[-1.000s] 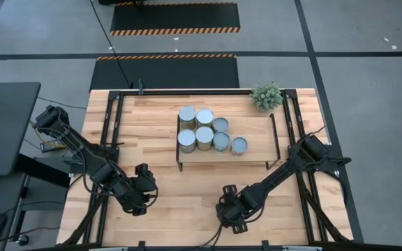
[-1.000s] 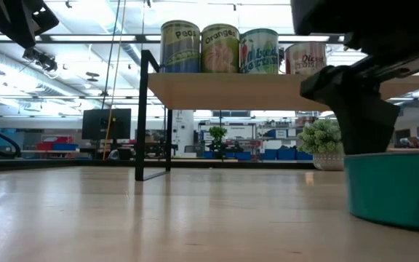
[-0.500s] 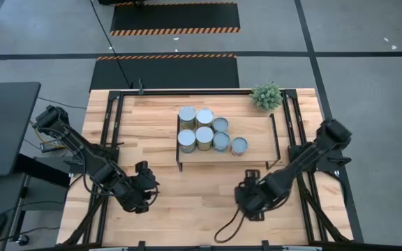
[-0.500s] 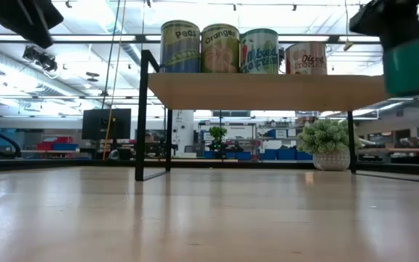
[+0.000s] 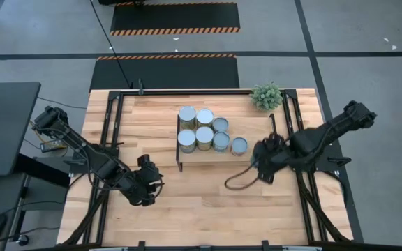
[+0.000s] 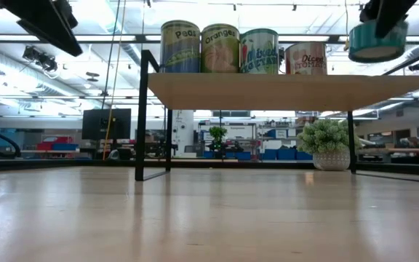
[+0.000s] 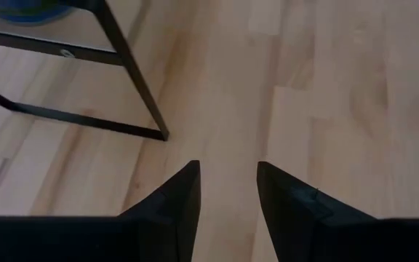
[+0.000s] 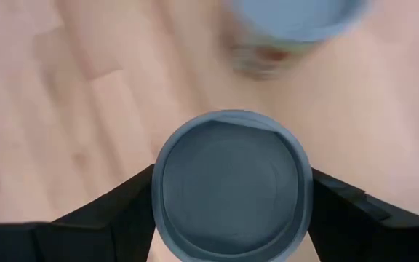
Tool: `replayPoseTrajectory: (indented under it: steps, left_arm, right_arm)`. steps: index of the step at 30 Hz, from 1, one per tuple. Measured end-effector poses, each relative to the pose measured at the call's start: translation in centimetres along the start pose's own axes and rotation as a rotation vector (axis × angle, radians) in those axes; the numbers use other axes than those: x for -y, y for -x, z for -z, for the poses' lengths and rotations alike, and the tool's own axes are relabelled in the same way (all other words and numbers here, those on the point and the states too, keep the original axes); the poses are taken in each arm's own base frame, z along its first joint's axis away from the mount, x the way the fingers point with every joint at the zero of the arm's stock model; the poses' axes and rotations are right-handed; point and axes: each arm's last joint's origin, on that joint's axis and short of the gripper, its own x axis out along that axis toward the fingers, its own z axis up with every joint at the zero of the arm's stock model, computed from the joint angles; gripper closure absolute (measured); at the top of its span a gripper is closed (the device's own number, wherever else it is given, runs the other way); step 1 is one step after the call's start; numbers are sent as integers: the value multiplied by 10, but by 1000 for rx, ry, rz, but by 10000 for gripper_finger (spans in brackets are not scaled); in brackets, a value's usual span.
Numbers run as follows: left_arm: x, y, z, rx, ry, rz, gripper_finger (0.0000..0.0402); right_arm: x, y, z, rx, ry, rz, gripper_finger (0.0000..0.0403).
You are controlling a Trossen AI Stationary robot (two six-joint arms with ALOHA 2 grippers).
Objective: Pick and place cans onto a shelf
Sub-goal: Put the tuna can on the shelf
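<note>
Several cans [image 5: 204, 132] stand upright on the light-wood shelf [image 5: 255, 129], grouped at its left and middle; the low view shows their labels [image 6: 220, 47]. My right gripper [image 5: 262, 159] hovers over the shelf's near right corner, shut on a teal can [image 6: 375, 40] with a blue-grey top [image 8: 231, 185]. The can hangs above the level of the shelf board [image 6: 268, 91]. My left gripper [image 7: 228, 193] stands open over bare table at the near left [image 5: 149, 185], with nothing between its fingers. My right gripper pinches the teal can between its two fingers [image 8: 133, 196], one on each opposite side of the round wall near the top rim [image 8: 158, 182]. The fingers come from above, pointing steeply down. The can is lifted clear and hangs slightly tilted.
A small potted plant [image 5: 266, 95] sits at the table's far right. Black frame rails [image 5: 114, 132] run along both table sides. A dark cable loop [image 5: 237, 183] hangs below the right arm. The shelf's right part is bare wood, next to the can nearest that end [image 5: 239, 145].
My right gripper has risen from the table's near middle with the teal can, lifting it clear, and has gone toward the far right to the shelf's right end, rolling its wrist as it went. Its fingers stayed shut on the can.
</note>
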Motion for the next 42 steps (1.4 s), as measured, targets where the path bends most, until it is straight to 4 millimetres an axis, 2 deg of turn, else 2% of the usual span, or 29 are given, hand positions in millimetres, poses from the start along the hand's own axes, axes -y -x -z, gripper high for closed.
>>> replayPoseTrajectory:
  steps: [7,17,30,36,42]
  left_arm:
    - [-8,-6,-6,-8,34,-22,260]
    - [-10,-7,-8,-27,55,-3,260]
    - [-9,-7,-7,-47,55,23,260]
    - [-8,-7,-7,-63,51,43,260]
    - [-7,-7,-7,-81,109,72,260]
  right_arm:
    - [30,-3,-17,-17,31,57,112]
    - [48,-23,-39,-86,49,50,111]
    - [48,-29,-48,-69,-6,10,102]
    - [46,-36,-49,-98,6,24,75]
    - [47,-31,-49,-106,7,28,40]
